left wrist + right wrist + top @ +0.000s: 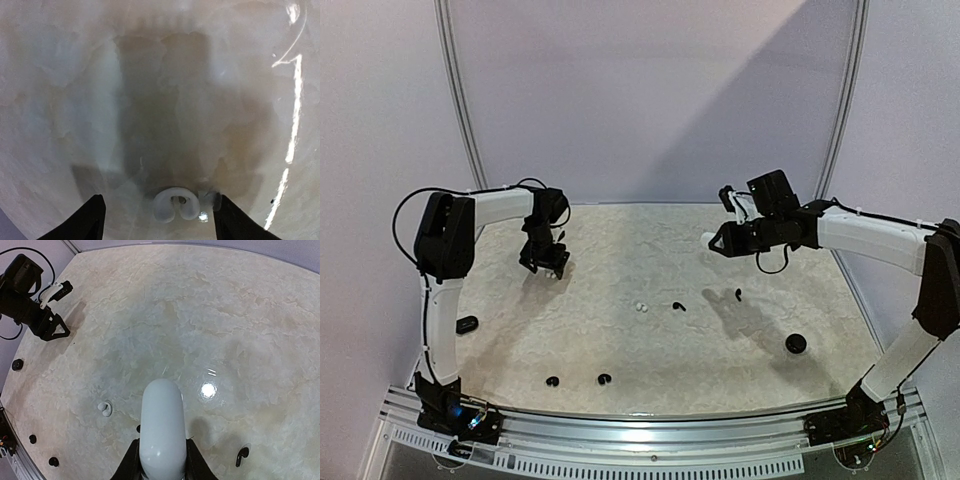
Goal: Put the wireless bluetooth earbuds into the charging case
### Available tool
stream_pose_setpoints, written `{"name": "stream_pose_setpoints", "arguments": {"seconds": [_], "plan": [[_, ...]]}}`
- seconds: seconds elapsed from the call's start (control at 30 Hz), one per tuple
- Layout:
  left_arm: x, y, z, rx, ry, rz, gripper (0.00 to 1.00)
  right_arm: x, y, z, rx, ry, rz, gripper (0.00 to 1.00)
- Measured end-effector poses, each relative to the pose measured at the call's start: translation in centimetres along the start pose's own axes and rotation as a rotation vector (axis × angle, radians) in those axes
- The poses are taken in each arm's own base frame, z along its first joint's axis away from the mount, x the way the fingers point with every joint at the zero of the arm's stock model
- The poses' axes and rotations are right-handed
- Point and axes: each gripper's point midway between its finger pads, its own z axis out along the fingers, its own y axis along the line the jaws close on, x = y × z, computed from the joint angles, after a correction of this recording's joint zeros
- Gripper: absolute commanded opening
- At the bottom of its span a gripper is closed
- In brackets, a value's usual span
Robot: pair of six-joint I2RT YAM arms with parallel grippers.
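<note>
My left gripper (546, 263) hangs low over the far left of the table. In the left wrist view it (161, 226) is open, and a white hooked earbud (175, 204) lies between the fingers, close against the right finger (231, 219). My right gripper (718, 241) is raised at the far right, shut on a white pill-shaped charging case (160, 425). Another white earbud (642, 307) lies mid-table and also shows in the right wrist view (104, 408). Black earbuds lie at the centre (678, 305), centre right (737, 294) and near the front (552, 381), (604, 379).
A black case (467, 324) lies by the left arm and another black case (796, 344) at the right. A black earbud (242, 454) shows in the right wrist view beside the held case. The table's metal rail (650, 425) runs along the near edge.
</note>
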Motion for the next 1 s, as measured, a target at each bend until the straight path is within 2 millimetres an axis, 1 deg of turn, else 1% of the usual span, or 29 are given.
{"name": "stream_pose_setpoints", "arguments": {"seconds": [0.13, 0.33, 0.5, 0.67, 0.83, 1.0], "plan": [[-0.2, -0.1, 0.1, 0.0, -0.006, -0.026, 0.61, -0.5, 0.1, 0.1, -0.001, -0.004, 0.001, 0.0], [-0.3, -0.3, 0.1, 0.005, -0.009, -0.042, 0.52, -0.3, 0.0, 0.4, 0.003, 0.009, 0.003, 0.0], [-0.4, -0.5, 0.1, 0.008, -0.011, -0.049, 0.35, -0.3, 0.0, 0.4, 0.003, 0.008, 0.003, 0.0], [-0.3, -0.6, 0.2, 0.01, -0.009, -0.057, 0.29, -0.3, 0.0, 0.4, 0.003, 0.008, 0.003, 0.0], [-0.2, -0.7, 0.2, 0.006, -0.009, -0.063, 0.2, -0.3, 0.0, 0.4, 0.003, 0.009, 0.003, 0.0], [-0.2, -1.2, 0.0, -0.005, -0.012, -0.055, 0.19, -0.3, 0.0, 0.3, 0.003, 0.009, 0.003, 0.0]]}}
